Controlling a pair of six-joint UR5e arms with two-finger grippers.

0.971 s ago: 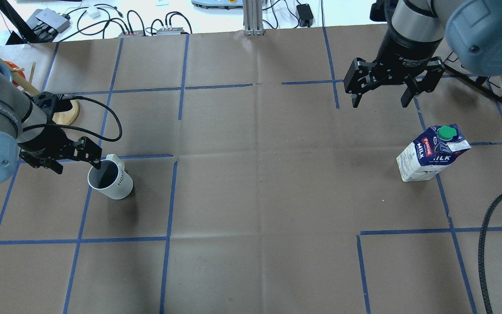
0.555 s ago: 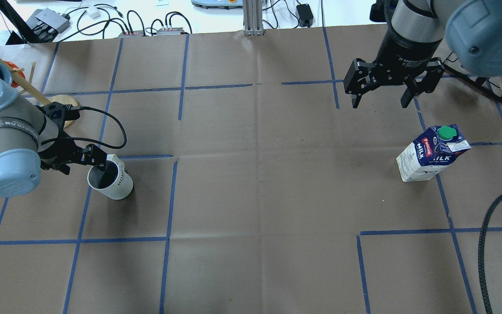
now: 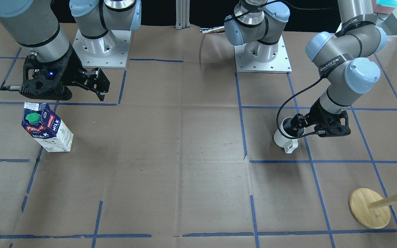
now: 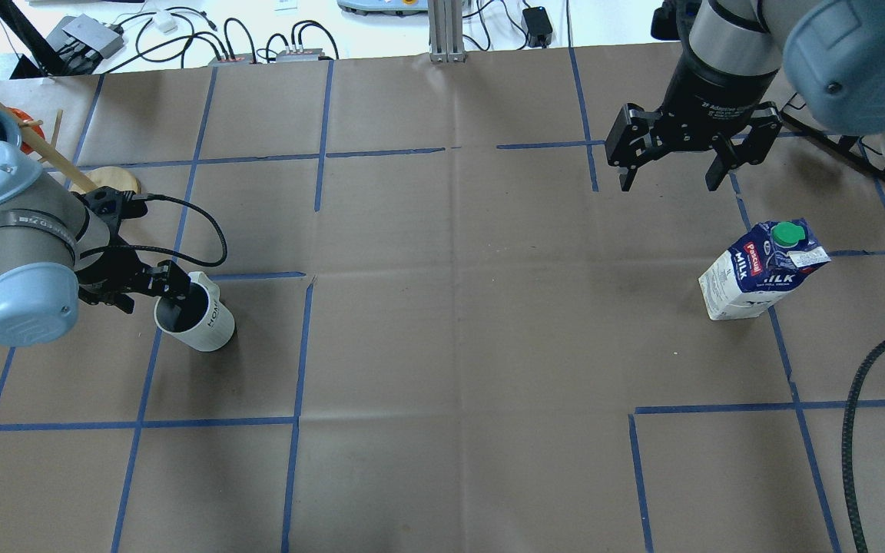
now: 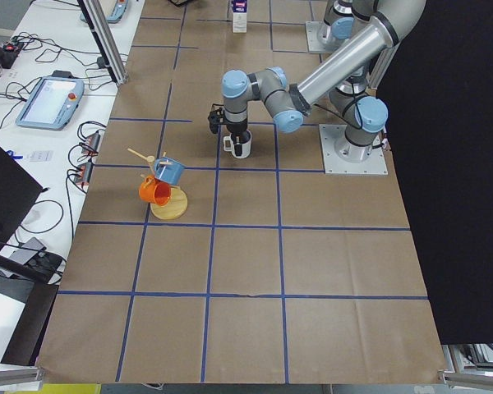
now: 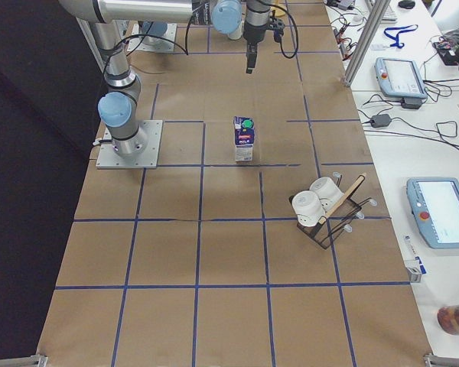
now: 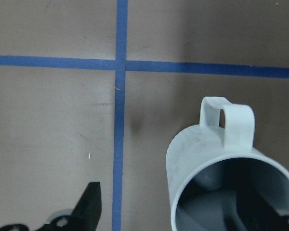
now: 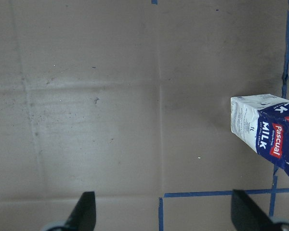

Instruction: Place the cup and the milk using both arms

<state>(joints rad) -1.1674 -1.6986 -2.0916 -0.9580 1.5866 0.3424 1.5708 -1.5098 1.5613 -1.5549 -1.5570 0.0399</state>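
Note:
The cup (image 4: pixel 208 322) stands upright on the table's left side, handle towards the far side; it also shows in the front view (image 3: pixel 284 138) and the left wrist view (image 7: pixel 216 159). My left gripper (image 4: pixel 152 296) is open and straddles the cup's left wall. One finger is inside the cup and the other is outside it. The milk (image 4: pixel 761 273) stands upright on the right, also in the front view (image 3: pixel 47 132) and at the right edge of the right wrist view (image 8: pixel 267 130). My right gripper (image 4: pixel 669 183) is open and empty, hovering above the table beyond the milk.
A wooden mug tree (image 3: pixel 369 208) with a blue and an orange cup stands at the far left corner (image 4: pixel 116 180). A black wire rack with white mugs (image 6: pixel 321 210) stands at the right edge. A black cable (image 4: pixel 861 399) hangs at the right. Cables and devices lie beyond the far edge.
My left gripper has come down a little over the cup, one finger now inside the rim. The cup, the milk and the right gripper have barely moved.

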